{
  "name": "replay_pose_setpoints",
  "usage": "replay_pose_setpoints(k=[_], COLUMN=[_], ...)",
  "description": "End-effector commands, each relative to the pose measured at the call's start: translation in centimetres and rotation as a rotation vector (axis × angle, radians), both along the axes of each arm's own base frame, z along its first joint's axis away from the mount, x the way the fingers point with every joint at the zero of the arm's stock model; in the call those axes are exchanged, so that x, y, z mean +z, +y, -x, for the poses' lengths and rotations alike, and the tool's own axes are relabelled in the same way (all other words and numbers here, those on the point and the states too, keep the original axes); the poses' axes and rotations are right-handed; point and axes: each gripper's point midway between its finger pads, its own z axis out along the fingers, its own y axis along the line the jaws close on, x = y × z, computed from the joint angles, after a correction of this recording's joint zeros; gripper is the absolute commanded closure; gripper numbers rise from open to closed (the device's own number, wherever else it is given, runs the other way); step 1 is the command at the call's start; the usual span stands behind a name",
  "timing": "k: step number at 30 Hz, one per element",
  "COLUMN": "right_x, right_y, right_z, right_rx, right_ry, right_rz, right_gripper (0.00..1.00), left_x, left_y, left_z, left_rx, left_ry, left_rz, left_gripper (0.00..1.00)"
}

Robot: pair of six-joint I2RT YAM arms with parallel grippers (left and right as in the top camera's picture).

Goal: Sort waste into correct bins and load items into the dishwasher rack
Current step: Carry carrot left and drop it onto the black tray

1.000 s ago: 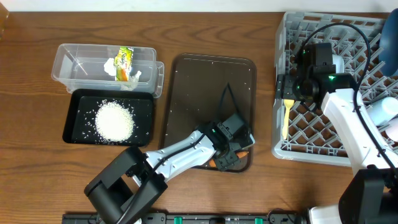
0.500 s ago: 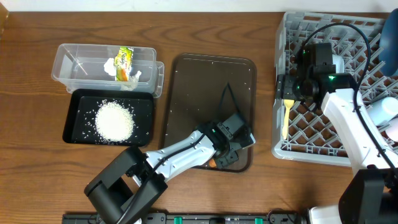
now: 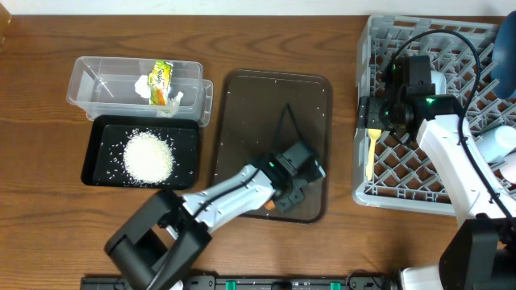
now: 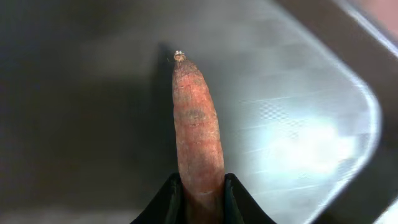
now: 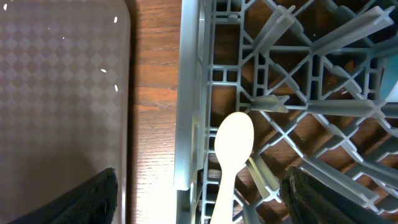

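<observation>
An orange carrot piece (image 4: 198, 130) points away from the left wrist camera, over the dark brown serving tray (image 3: 266, 105). My left gripper (image 4: 200, 202) is shut on its near end, both fingertips (image 4: 174, 198) pressed against its sides. From overhead, the left gripper (image 3: 284, 200) is at the tray's near right corner, with a bit of carrot (image 3: 268, 207) showing. My right gripper (image 5: 205, 199) hangs open over the left edge of the grey dishwasher rack (image 3: 367, 48), above the pale yellow spoon (image 5: 231, 149) lying in the rack. The right gripper (image 3: 377, 114) holds nothing.
The clear tub (image 3: 89, 80) at the back left holds white tissue (image 3: 149, 84) and the wrapper (image 3: 164, 74). The black tray (image 3: 101, 137) in front of it holds the rice heap (image 3: 149, 155). A dark blue bowl (image 3: 506, 40) stands in the rack's far right.
My left gripper has shut on the carrot piece and shifted slightly left and away from the tray's near edge. The right arm has not moved.
</observation>
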Motion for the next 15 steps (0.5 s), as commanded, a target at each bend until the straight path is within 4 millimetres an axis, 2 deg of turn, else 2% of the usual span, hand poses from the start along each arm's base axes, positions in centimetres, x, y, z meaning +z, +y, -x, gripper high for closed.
replay_pose_setpoints(k=[1, 4, 9, 15], right_x=[0.4, 0.4, 0.4, 0.4], right_y=[-0.2, -0.2, -0.2, -0.2], right_z=[-0.2, -0.2, -0.2, -0.2], right_rx=[0.004, 0.004, 0.004, 0.004], right_ry=[-0.013, -0.012, -0.013, -0.013], right_rz=[0.007, 0.007, 0.007, 0.007], right_gripper=[0.16, 0.16, 0.16, 0.16], left_x=[3.5, 5.8, 9.7, 13.0], left_y=[1.6, 4.1, 10.1, 20.7], left_z=[-3.0, -4.9, -7.6, -10.6], left_rx=[0.129, 0.262, 0.487, 0.921], left_ry=[-0.083, -0.119, -0.168, -0.226], left_rz=[0.048, 0.077, 0.128, 0.197], left_gripper=[0.81, 0.85, 0.85, 0.86])
